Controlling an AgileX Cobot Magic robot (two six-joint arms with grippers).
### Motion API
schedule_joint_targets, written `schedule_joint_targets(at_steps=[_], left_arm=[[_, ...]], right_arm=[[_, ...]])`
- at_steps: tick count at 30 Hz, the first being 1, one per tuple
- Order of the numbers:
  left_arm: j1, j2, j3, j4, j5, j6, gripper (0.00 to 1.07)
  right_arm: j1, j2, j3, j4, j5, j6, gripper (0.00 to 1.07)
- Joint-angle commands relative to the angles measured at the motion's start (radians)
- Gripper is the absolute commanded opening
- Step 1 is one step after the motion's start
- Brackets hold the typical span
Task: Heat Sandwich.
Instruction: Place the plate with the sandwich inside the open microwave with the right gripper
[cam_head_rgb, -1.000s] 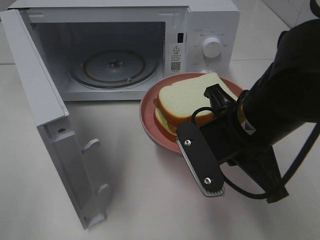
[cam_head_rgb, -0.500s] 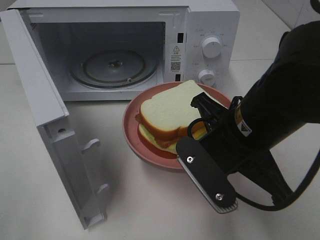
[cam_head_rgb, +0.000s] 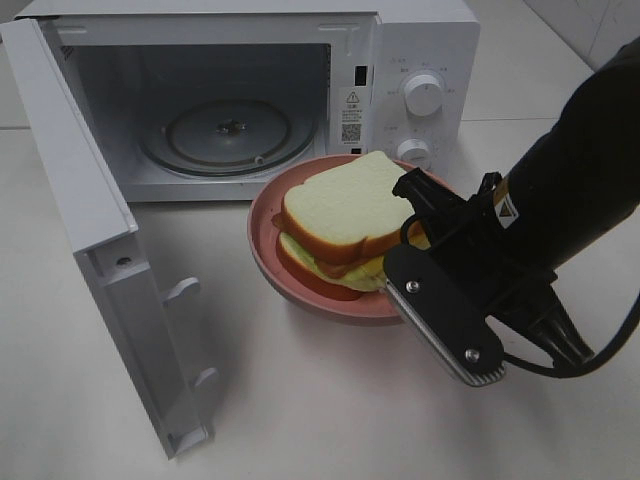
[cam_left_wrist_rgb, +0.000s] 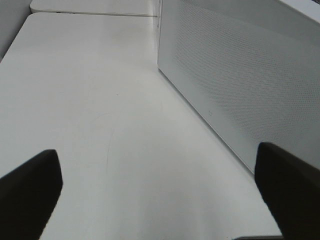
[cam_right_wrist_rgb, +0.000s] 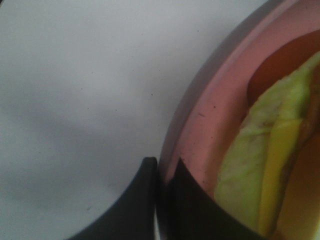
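Observation:
The sandwich, pale bread with orange-brown crust and yellow-green filling, lies on a round pink plate just in front of the open microwave. My right gripper is shut on the plate's near right rim. In the right wrist view its two dark fingertips pinch the pink rim, with the sandwich filling just beyond. My left gripper is open over bare table beside the door's outer face, holding nothing. It is outside the high view.
The microwave door swings out wide to the left, reaching toward the table's front. A glass turntable lies in the cavity. Two knobs sit on the panel behind the plate. White table lies in front.
My right gripper has carried the plate and sandwich leftward, from in front of the control panel toward the cavity opening. The left arm has not visibly moved.

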Motion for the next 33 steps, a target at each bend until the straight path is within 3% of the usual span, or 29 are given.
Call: schedule_joint_targets(at_steps=[1,21,33], left_arm=[[0.000,-0.026,0.004,-0.002,-0.011,-0.001,1.01],[0.000,-0.026,0.004,-0.002,-0.011,0.000,1.01],[0.000,-0.026,0.004,-0.002,-0.011,-0.001,1.01]], right_arm=[[-0.016,-0.008,0.002,0.037,-0.025,-0.068,0.00],[0.012,0.058,-0.006,0.074,-0.128,-0.087,0.01],[0.021,0.162,-0.119,0.074,-0.128,-0.088,0.01]])
